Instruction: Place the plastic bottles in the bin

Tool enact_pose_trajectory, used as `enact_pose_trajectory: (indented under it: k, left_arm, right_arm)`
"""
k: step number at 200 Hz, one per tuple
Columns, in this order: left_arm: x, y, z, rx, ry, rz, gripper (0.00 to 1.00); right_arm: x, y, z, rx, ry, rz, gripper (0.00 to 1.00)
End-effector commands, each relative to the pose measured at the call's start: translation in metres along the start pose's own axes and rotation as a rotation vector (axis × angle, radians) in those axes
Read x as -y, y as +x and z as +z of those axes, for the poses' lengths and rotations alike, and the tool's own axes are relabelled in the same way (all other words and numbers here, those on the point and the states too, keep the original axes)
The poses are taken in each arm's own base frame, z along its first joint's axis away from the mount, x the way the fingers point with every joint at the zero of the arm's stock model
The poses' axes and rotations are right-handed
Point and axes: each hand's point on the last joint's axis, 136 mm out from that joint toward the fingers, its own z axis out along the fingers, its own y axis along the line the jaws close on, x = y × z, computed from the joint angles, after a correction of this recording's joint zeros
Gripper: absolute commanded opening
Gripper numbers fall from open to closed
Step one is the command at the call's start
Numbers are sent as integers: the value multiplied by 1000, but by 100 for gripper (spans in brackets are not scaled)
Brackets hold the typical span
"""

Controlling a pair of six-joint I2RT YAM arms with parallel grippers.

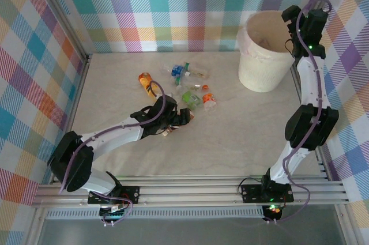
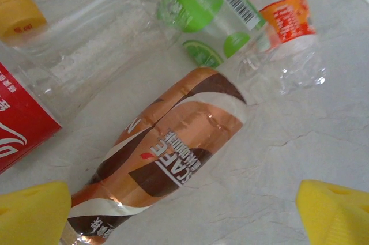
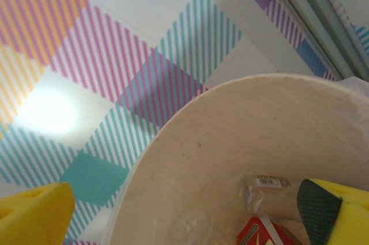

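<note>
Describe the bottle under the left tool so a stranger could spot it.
Left of the cream bin, bottles litter the table. At their near edge, below the left tool, the coffee bottle wears a coppery brown sleeve; neighbours are clear.

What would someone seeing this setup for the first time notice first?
Probably the loud pastel plaid walls boxing in the table. Next comes the big cream bin at the far right, with the right arm stretched up over its rim. Then the cluster of crushed plastic bottles mid-table, where the left arm reaches in over a brown coffee-labelled bottle.
</note>
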Motion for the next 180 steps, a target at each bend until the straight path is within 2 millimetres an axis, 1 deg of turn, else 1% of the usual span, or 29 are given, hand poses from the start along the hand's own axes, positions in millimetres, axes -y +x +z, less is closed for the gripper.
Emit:
enact_pose_trajectory:
  k: [1,18,38,65,93,103,106,111,117,141,180]
  left_arm:
    - [10,-5,0,-13,9,61,100]
    - [12,-4,3,-25,7,89,100]
    - [18,-4,5,-46,26,116,100]
    - [18,-1,13,-64,17,138,100]
    - [17,0,21,-74,0,171,99]
    - [15,-1,24,-74,-13,185,98]
    - [10,5,24,-98,-33,193,98]
    - [8,6,26,-102,-43,199,98]
    - [7,6,27,-104,-50,210,98]
    - [6,8,32,-121,-61,241,98]
    - [1,17,42,-152,-75,276,96]
  right_arm:
    - [-36,-15,-33,76,-90,-199,100]
    - [-44,-5,-47,48,-132,-260,100]
    - [-53,16,-66,-18,-204,-311,100]
    - [-62,49,-97,-125,-316,-327,100]
    - [-67,85,-129,-231,-445,-315,100]
    - [-65,97,-139,-267,-475,-302,100]
    - [-65,100,-142,-277,-486,-298,100]
    - [-64,106,-146,-293,-501,-290,100]
    - [-64,114,-152,-314,-525,-285,100]
    - [-56,141,-166,-403,-568,-282,100]
    - [-42,171,-184,-498,-598,-274,100]
